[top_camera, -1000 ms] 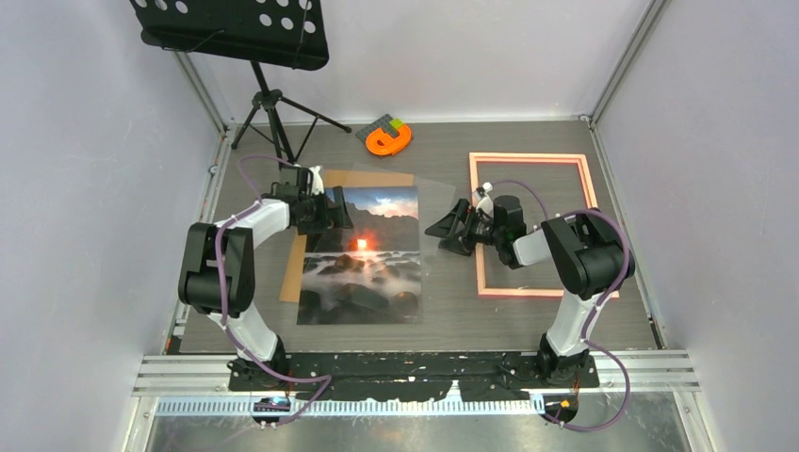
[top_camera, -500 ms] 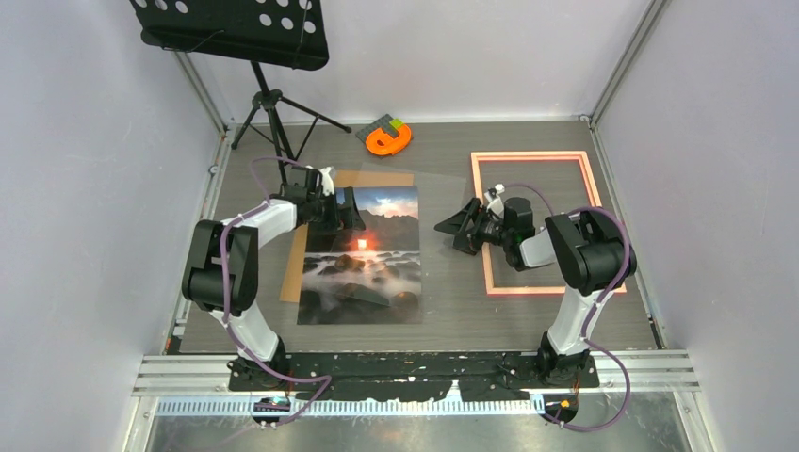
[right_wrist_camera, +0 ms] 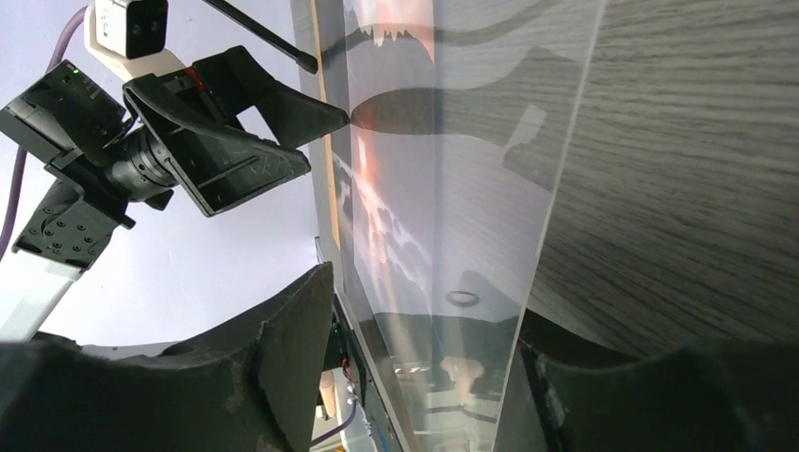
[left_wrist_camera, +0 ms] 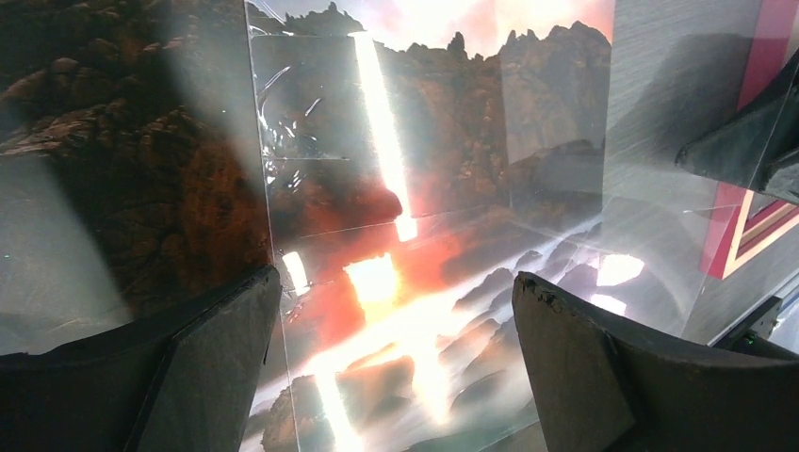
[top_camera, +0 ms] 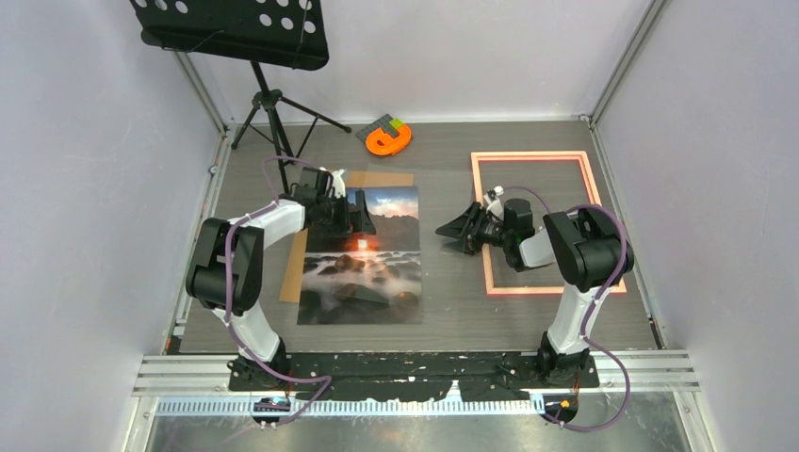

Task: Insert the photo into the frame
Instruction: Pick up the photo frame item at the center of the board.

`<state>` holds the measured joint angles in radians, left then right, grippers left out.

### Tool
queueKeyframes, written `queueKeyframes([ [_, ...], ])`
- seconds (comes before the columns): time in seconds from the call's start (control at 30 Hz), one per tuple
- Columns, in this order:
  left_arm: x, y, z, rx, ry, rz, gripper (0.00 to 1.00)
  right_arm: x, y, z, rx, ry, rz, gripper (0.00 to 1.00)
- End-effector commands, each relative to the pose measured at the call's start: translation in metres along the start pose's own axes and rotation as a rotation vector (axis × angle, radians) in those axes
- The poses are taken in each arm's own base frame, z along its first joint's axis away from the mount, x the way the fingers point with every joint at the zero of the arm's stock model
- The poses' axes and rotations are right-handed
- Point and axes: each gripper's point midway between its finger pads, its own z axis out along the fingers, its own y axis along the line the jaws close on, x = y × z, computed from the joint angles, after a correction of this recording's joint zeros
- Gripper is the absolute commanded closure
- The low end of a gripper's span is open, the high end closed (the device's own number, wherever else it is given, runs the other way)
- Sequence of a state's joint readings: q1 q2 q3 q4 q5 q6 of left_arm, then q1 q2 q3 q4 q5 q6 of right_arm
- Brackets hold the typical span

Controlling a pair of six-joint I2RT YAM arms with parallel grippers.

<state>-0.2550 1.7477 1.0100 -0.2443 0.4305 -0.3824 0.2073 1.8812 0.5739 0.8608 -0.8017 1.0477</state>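
The photo [top_camera: 363,273] is lying flat, well apart from the frame [top_camera: 528,156]. The left claw [top_camera: 363,218] is hovering wide open above it, holding nothing. The right claw [top_camera: 450,229], half-open, is straddling the clear sheet [right_wrist_camera: 443,188]. Dragging that sheet risks shifting the photo.

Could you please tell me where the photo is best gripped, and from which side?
Probably its left edge, pinched from the left. The photo lies flat and thin, but that edge rests on the brown backing board, so it seems slightly raised. Its right part lies under the clear sheet, so grip on the left.
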Motion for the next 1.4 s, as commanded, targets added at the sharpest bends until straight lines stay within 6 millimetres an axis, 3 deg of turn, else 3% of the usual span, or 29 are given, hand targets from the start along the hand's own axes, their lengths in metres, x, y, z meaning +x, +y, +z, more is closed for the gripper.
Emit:
queueKeyframes([
  [0.0,0.052,0.010,0.007,-0.027,0.180,-0.050,0.01,-0.009,0.020,0.001,-0.062,-0.003,-0.073,0.45],
  [0.07,0.050,0.008,0.005,-0.021,0.173,-0.041,0.01,-0.013,0.022,-0.001,-0.056,-0.013,-0.092,0.54],
  [0.23,0.037,0.000,-0.002,0.004,0.129,0.004,0.01,-0.027,0.027,-0.011,-0.013,-0.040,-0.146,0.86],
  [0.3,0.029,-0.007,-0.008,0.021,0.102,0.030,0.01,-0.031,0.032,-0.016,-0.005,-0.050,-0.168,0.93],
  [0.67,-0.034,-0.053,-0.062,0.131,-0.085,0.258,0.00,-0.047,0.083,-0.051,-0.124,-0.070,-0.295,0.94],
  [0.87,-0.072,-0.063,-0.082,0.190,-0.175,0.295,0.00,-0.049,0.104,-0.072,-0.211,-0.063,-0.359,0.94],
  [1.37,-0.080,-0.085,-0.058,0.426,-0.127,0.217,0.00,-0.021,0.160,-0.107,-0.338,-0.037,-0.505,0.94],
])
